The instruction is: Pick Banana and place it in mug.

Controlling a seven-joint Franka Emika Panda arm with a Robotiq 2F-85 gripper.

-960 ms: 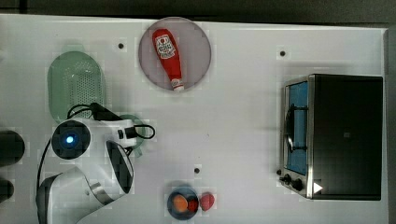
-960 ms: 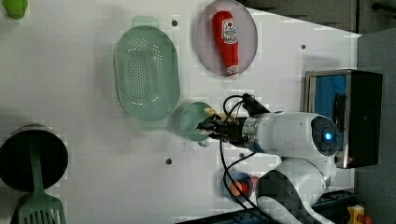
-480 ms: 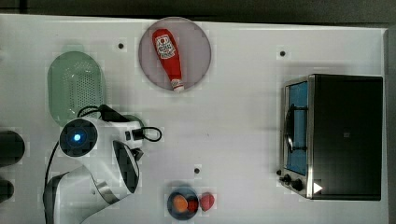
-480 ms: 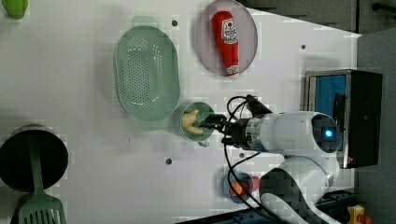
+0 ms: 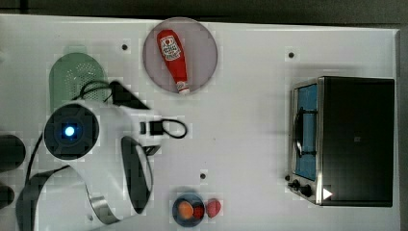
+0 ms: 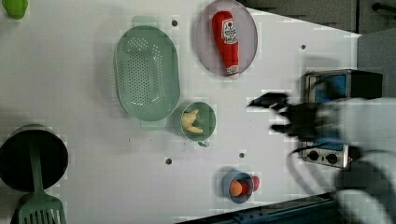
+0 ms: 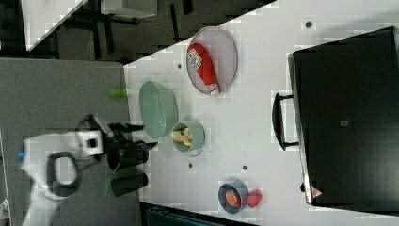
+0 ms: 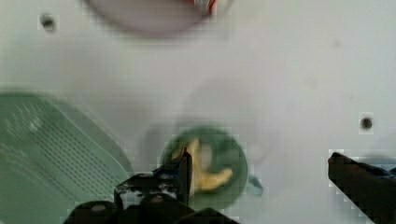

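Note:
The yellow banana (image 6: 190, 121) lies inside the small teal mug (image 6: 207, 117), which stands just beside the pale-green colander (image 6: 147, 72). In the right view the banana (image 7: 181, 135) rests in the mug (image 7: 196, 133) as well. My gripper (image 6: 272, 113) is open and empty, raised clear of the mug toward the left view's right. From the wrist view the mug (image 8: 233, 161) with the banana (image 8: 208, 177) sits below, and my gripper (image 8: 266, 170) has its dark fingers (image 8: 180, 175) spread wide apart with nothing between them. In the top view my arm (image 5: 96, 139) covers the mug.
A red ketchup bottle (image 6: 226, 42) lies on a grey plate (image 6: 247, 28). A toaster oven (image 5: 346, 139) stands at the top view's right. A small blue bowl (image 6: 238, 186) holds fruits. A dark pot (image 6: 28, 156) with a green spatula (image 6: 39, 210) sits at the left view's lower left.
The fingers opened and let the banana go into the mug. The gripper then lifted and drew away toward the left view's right.

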